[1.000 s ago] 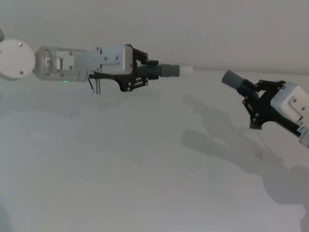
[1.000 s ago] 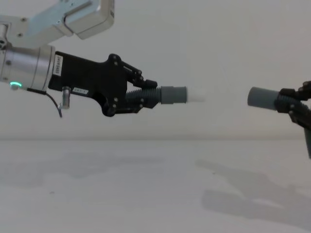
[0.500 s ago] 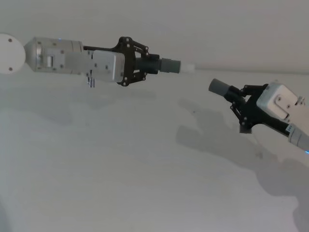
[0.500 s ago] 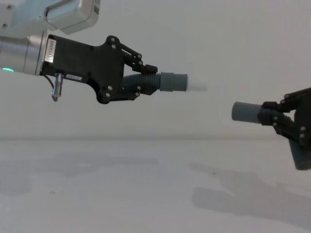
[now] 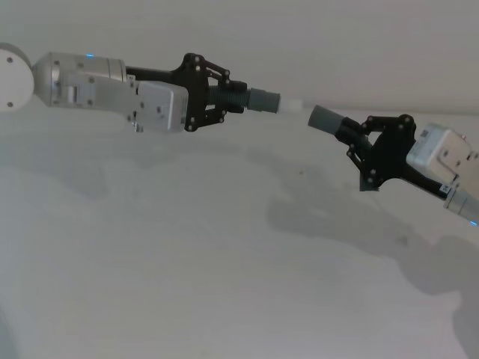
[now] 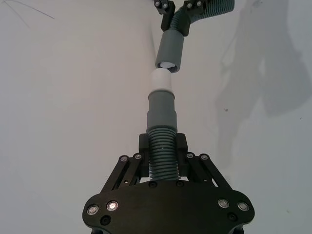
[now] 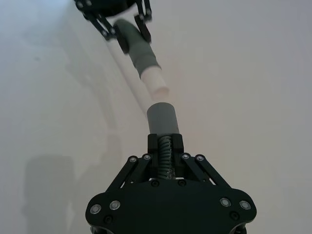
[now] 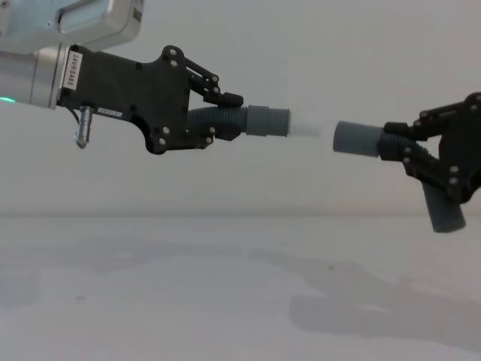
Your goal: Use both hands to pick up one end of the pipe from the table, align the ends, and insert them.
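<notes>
My left pincer (image 5: pixel 228 103) is clamping tight on the ribbed piece (image 6: pixel 163 156), with a finger pressing on the ribs from each side. It is hanging in the air on my left, well above the tabletop (image 5: pixel 187 269), and pointing across toward my right. The ribbed piece is sticking out past the fingers, grey collar (image 5: pixel 262 99) first, then the white tip (image 5: pixel 293 105) at the far end.

My right pincer (image 5: pixel 358 139) is gripping the elbow piece (image 8: pixel 443 214) near its bend, fingers closed on it. It is also up in the air, on my right, and pointing back toward the left one. The elbow's short leg is hanging down behind the fingers. Its wider socket mouth (image 8: pixel 353 138) is facing the white tip.

The two ends are sitting just apart with a small gap showing between them, not touching and not inserted. The socket is lying a touch lower than the tip and tilting slightly, so the ends are lining up only roughly. Both pieces are off the tabletop.
</notes>
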Robot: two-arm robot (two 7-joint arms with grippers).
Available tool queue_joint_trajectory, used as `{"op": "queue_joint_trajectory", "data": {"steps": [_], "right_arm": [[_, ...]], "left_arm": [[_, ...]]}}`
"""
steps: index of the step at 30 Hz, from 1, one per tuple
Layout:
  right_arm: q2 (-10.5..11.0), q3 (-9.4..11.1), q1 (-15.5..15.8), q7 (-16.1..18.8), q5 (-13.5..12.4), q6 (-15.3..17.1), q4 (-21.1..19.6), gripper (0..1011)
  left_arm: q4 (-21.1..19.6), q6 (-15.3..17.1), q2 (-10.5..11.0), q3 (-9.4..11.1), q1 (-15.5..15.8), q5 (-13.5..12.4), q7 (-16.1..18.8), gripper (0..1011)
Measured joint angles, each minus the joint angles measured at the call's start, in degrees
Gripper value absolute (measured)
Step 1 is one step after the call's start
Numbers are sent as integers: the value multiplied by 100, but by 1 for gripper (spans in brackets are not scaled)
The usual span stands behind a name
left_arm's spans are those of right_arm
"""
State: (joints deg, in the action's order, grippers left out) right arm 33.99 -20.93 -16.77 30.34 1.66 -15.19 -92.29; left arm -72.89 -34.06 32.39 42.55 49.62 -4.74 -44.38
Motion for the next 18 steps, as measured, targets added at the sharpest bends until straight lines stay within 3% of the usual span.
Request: {"op": "queue_joint_trajectory", "data": {"steps": [3,7,18], "right_arm": [[60,-37,-75,130,-87,-394,74,166],[117,-77,-122,228,-126,-603,105,166],[153,-203,-241,356,-176,-832,148,165]], "left_arm": [[-4,-35,5,-1,6,-17,2,302],[-6,-60,9,-1,10,-28,4,302],[-13,-104,16,-1,15,-47,9,302]]}}
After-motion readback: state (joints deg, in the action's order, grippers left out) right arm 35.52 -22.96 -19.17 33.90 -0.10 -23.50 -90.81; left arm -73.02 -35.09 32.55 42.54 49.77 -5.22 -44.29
